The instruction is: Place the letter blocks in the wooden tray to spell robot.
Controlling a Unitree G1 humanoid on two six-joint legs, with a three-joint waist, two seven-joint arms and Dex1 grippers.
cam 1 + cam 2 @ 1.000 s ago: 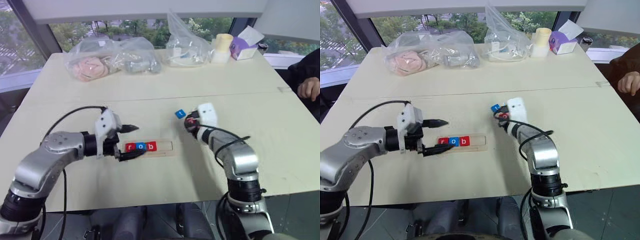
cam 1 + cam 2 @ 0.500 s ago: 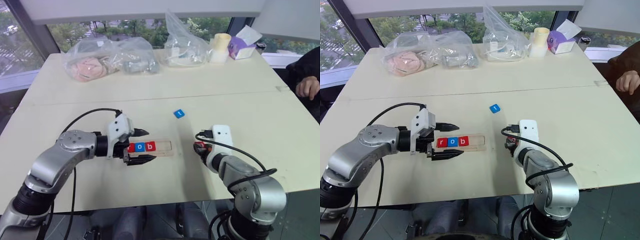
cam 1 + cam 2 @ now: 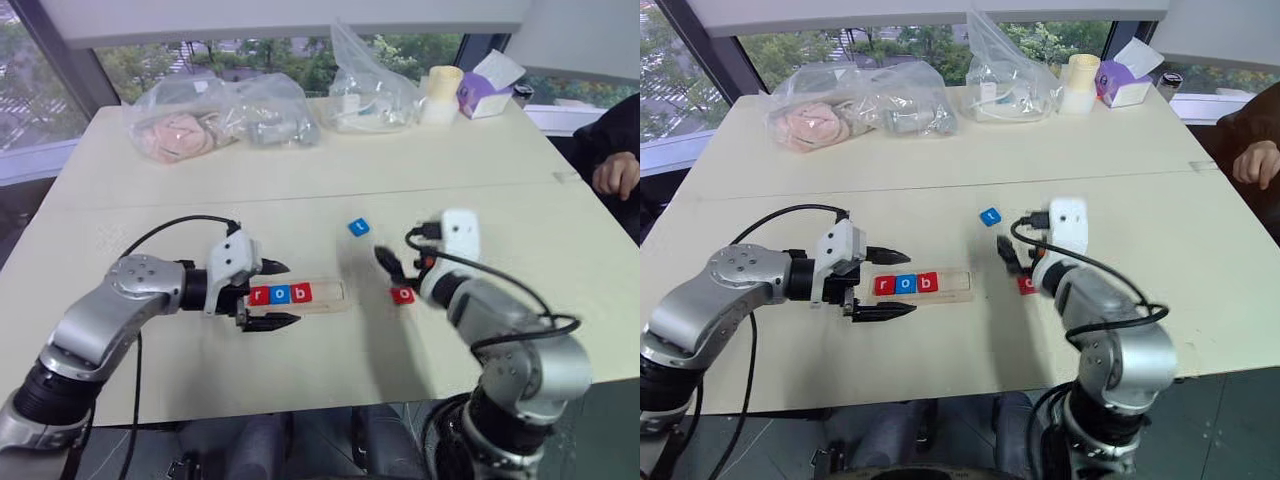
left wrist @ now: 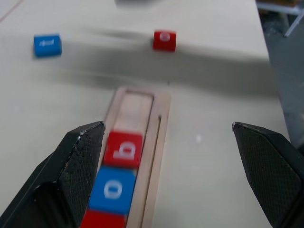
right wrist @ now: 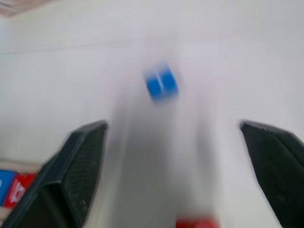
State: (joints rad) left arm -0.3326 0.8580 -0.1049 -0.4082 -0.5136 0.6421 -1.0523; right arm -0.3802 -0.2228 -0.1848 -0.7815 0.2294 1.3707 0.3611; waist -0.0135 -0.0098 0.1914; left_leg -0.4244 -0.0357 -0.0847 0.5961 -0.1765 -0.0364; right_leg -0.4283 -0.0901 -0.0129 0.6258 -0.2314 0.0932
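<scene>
The wooden tray (image 3: 300,296) reads "r o b". A red "o" block (image 3: 402,294) and a blue block (image 3: 358,228) lie loose on the surface (image 3: 300,190). Both the left gripper (image 3: 275,295) and right gripper (image 3: 388,265) have fingers spread, empty.

Tray (image 3: 322,297) before me, r-o-b tiles (image 3: 281,294) in its left part – o tile (image 3: 402,295) right of it (on table (image 3: 300,170)), t tile (image 3: 359,227) behind.

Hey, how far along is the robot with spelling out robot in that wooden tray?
Three of five are done: r, o and b sit in the wooden tray. Nothing is in hand: the right tool is open above the red o block, which lies on the table. That block and the blue t block, farther back, still need placing.
</scene>
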